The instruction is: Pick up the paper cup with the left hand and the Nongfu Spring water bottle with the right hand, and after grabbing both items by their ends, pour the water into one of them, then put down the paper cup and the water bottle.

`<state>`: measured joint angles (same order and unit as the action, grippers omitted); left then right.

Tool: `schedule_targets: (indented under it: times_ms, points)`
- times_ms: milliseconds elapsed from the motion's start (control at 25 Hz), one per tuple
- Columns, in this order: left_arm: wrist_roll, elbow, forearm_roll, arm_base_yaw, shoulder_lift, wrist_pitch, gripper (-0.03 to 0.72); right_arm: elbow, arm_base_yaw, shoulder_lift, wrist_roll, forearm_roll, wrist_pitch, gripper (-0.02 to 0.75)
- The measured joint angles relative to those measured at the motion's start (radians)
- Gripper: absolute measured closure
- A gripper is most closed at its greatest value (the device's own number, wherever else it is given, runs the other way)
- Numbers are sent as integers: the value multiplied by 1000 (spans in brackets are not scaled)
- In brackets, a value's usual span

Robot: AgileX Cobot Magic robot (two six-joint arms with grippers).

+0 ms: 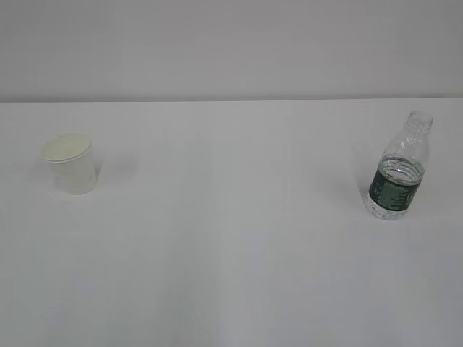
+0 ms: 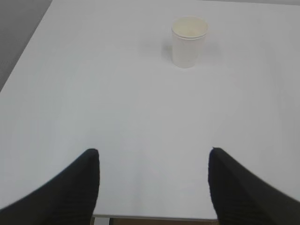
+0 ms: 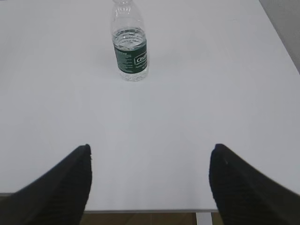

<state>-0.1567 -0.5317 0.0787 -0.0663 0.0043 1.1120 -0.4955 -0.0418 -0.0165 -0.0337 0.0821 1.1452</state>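
Observation:
The white paper cup (image 1: pixel 71 165) stands upright on the left of the white table (image 1: pixel 231 238); the left wrist view shows the cup (image 2: pixel 188 41) far ahead of my left gripper (image 2: pixel 153 151), which is open with nothing between its black fingers. The Nongfu Spring water bottle (image 1: pixel 398 170) stands upright at the right, capless, partly filled, with a dark green label. In the right wrist view the bottle (image 3: pixel 130 43) is far ahead and slightly left of my right gripper (image 3: pixel 151 147), open and holding nothing. Neither arm appears in the exterior view.
The table's near edge (image 2: pixel 154 217) runs just under both grippers' fingers. A grey floor strip (image 2: pixel 18 28) lies past the table's left edge, and another (image 3: pixel 286 23) lies past its right edge. A pale wall (image 1: pixel 231 43) stands behind the table.

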Motion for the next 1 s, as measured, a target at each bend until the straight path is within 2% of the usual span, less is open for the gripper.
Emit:
schedule_targets:
  times_ms: [1000]
  points:
    - [0, 0, -2, 0, 0, 0, 195, 0, 0, 0, 0, 0, 0, 150]
